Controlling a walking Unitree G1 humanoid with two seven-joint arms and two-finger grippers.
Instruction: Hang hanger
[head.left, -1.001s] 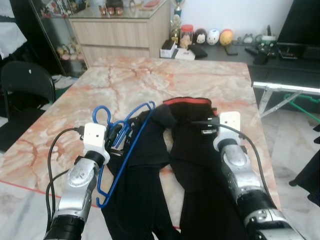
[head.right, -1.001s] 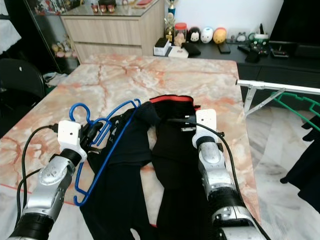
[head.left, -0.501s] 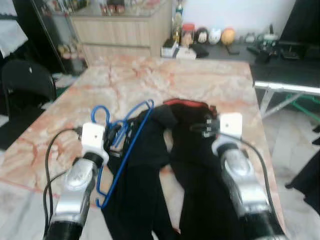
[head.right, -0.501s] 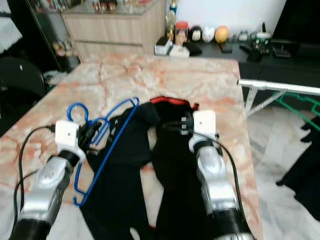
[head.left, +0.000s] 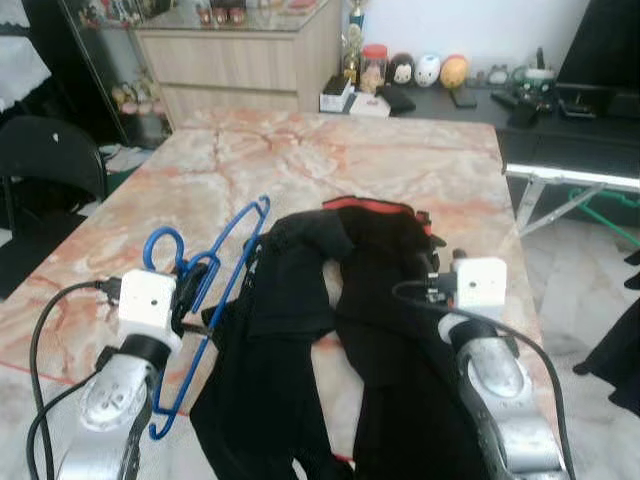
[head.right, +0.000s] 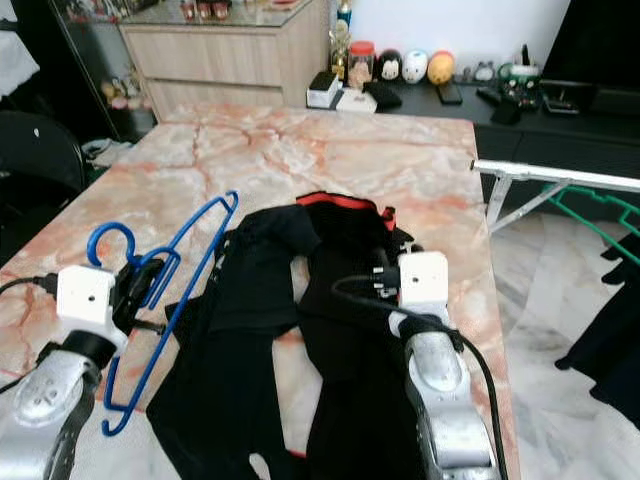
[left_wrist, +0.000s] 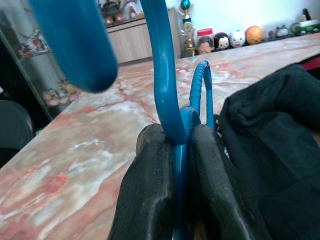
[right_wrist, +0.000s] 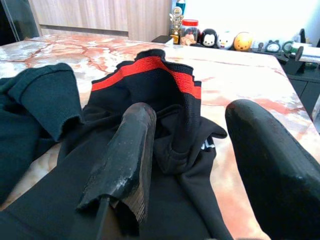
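A blue hanger is clamped at its neck between the black fingers of my left gripper, which is shut on it. The hanger is held just above the left side of the marble table, its long bar running along the left edge of the black trousers. These trousers, with a red waistband, lie crumpled across the table and hang over its near edge. My right gripper is open above the trousers, just short of the waistband, with nothing between its fingers.
A black chair stands left of the table. Behind it are a wooden cabinet and a dark low shelf with figurines. A white and green drying rack stands right of the table, over tiled floor.
My left arm has pulled back and to the left, carrying the hanger to the left edge of the trousers. My right arm has drawn back from the waistband toward me.
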